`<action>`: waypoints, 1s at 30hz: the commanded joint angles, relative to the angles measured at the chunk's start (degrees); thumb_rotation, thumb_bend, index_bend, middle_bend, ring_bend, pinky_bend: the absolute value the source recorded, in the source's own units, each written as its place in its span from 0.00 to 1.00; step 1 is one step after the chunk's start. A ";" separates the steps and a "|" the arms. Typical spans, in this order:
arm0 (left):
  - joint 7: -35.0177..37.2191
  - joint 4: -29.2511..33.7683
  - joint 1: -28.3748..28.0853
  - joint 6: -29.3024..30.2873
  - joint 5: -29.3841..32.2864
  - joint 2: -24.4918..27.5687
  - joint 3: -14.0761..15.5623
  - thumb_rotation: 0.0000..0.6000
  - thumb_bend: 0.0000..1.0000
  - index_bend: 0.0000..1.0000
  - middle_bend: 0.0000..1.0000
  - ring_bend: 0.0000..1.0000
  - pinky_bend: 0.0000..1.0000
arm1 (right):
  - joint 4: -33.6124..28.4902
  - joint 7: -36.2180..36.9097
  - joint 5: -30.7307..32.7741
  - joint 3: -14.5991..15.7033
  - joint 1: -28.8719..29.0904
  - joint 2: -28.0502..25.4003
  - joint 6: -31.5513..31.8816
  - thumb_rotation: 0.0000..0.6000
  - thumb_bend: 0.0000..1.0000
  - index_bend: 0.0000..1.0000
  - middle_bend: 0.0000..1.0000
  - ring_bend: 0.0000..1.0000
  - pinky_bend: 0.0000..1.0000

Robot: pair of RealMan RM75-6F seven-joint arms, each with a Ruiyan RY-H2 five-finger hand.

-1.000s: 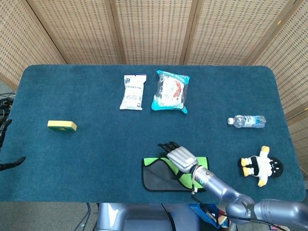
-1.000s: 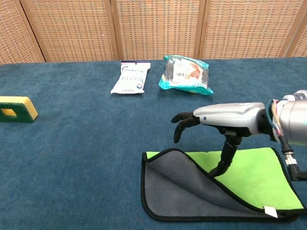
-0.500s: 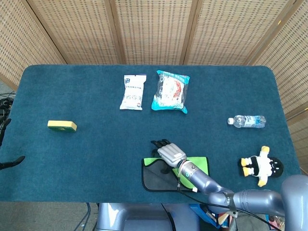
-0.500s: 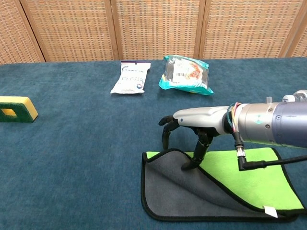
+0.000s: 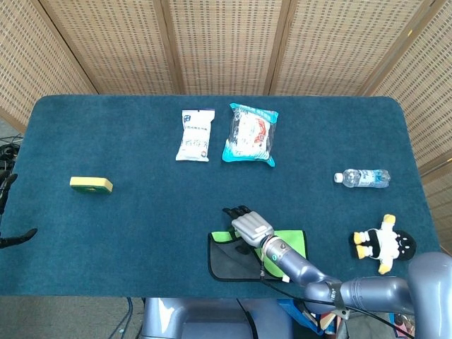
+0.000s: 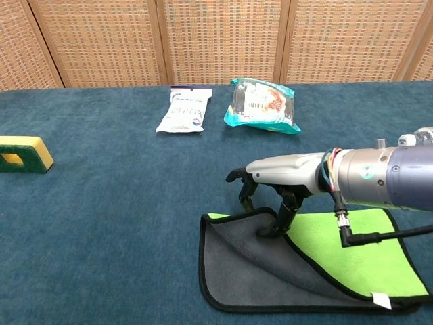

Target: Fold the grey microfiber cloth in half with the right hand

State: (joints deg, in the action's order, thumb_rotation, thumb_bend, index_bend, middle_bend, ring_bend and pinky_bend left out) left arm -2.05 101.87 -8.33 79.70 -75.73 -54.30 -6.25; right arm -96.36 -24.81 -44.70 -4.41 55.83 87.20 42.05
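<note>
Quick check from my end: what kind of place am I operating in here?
Probably a lab or demo booth: a table under dark blue carpet-like cover, woven rattan screen panels behind, and unrelated props like a yellow sponge and penguin plush toy.

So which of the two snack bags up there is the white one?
The white bag is the left of the pair at the far side of the table. The bag beside it is teal-edged with red print, and fatter.

grey-and-green cloth (image 6: 270, 271), black-edged; teal table (image 5: 127, 226); yellow-green sponge (image 5: 91, 185)
</note>
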 commanded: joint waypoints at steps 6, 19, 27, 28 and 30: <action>-0.03 0.15 0.08 0.18 -0.39 0.04 0.16 1.00 0.11 0.00 0.00 0.00 0.00 | -4.50 -0.39 -3.67 2.16 -1.03 -0.59 2.46 1.00 0.43 0.62 0.00 0.00 0.00; 0.80 0.26 0.45 0.82 -1.32 0.34 0.42 1.00 0.11 0.00 0.00 0.00 0.00 | -7.38 -5.95 -1.27 3.56 -0.04 4.74 7.13 1.00 0.44 0.63 0.00 0.00 0.00; 1.94 -0.01 0.43 0.58 -1.58 0.76 0.42 1.00 0.11 0.00 0.00 0.00 0.00 | -6.90 -8.98 2.64 3.22 1.34 7.65 9.03 1.00 0.44 0.63 0.00 0.00 0.00; 2.00 -0.03 0.42 0.55 -1.62 0.78 0.44 1.00 0.11 0.00 0.00 0.00 0.00 | -6.88 -9.19 2.85 3.19 1.46 7.92 9.17 1.00 0.44 0.63 0.00 0.00 0.00; 2.08 -0.03 0.42 0.52 -1.70 0.82 0.47 1.00 0.11 0.00 0.00 0.00 0.00 | -6.88 -9.38 3.17 3.14 1.61 8.28 9.32 1.00 0.44 0.63 0.00 0.00 0.00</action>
State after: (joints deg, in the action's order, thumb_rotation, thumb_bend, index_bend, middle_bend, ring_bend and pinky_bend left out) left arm 0.03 101.84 -7.91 80.23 -77.42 -53.49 -5.78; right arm -103.26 -34.11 -41.61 -1.23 57.36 95.38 51.30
